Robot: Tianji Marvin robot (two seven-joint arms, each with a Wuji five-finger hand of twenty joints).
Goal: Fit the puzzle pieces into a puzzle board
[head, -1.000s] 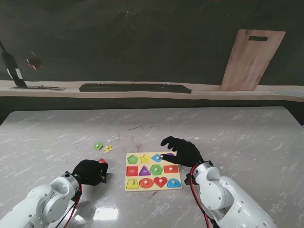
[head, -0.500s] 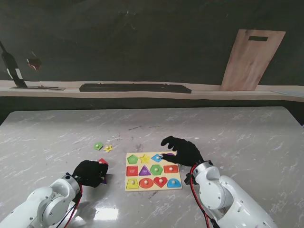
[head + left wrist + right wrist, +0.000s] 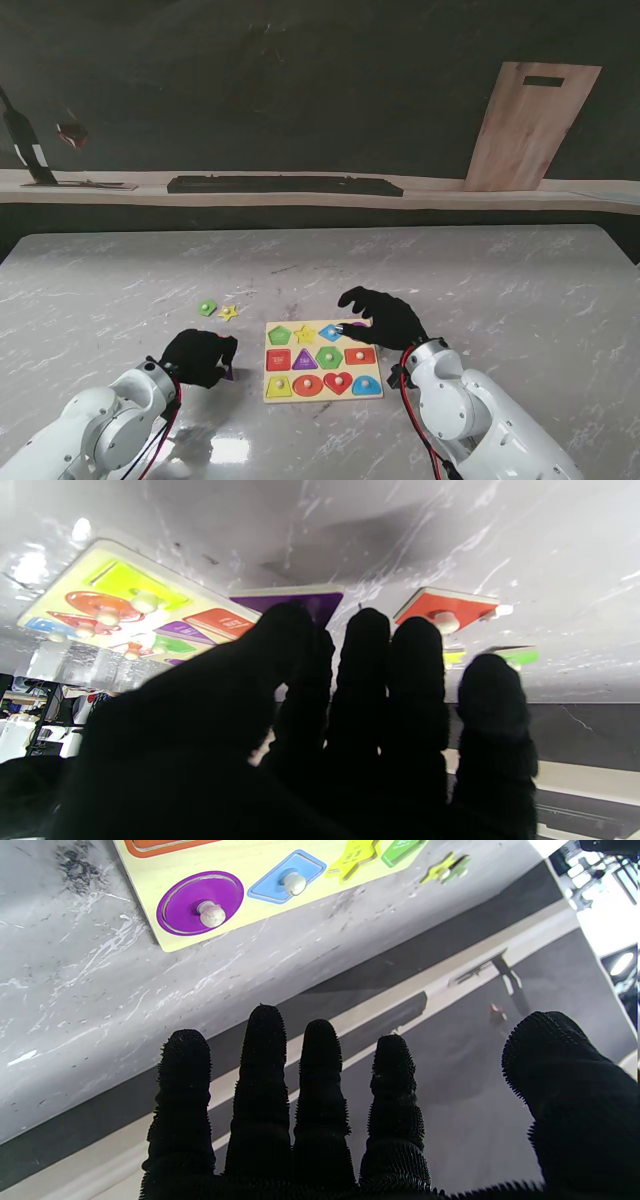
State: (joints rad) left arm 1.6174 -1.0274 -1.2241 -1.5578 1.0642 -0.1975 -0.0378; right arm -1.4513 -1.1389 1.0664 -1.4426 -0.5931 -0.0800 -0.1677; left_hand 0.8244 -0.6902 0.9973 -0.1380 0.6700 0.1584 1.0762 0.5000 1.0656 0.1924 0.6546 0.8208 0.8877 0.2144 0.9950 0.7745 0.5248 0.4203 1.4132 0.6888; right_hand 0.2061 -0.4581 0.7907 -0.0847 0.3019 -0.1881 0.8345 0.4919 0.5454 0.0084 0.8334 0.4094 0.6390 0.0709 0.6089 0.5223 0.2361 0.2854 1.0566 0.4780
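Observation:
The yellow puzzle board [image 3: 322,385] lies in front of me with coloured shapes seated in it. My left hand [image 3: 197,357] hovers just left of the board holding a purple piece between its thumb and finger. In the left wrist view a red piece [image 3: 445,610] with a knob lies flat on the table at the fingertips [image 3: 365,630]. My right hand [image 3: 385,318] rests open over the board's far right corner. The purple circle [image 3: 200,902] and the blue diamond [image 3: 295,877] sit in their slots.
A green piece [image 3: 207,307] and a yellow star [image 3: 229,313] lie loose on the marble table [image 3: 500,290], farther from me than the left hand. A wooden board [image 3: 528,125] leans on the back wall beyond a ledge.
My left hand has shifted right toward the board and slightly away from me, now covering the red piece in the stand view. The right hand has stayed put.

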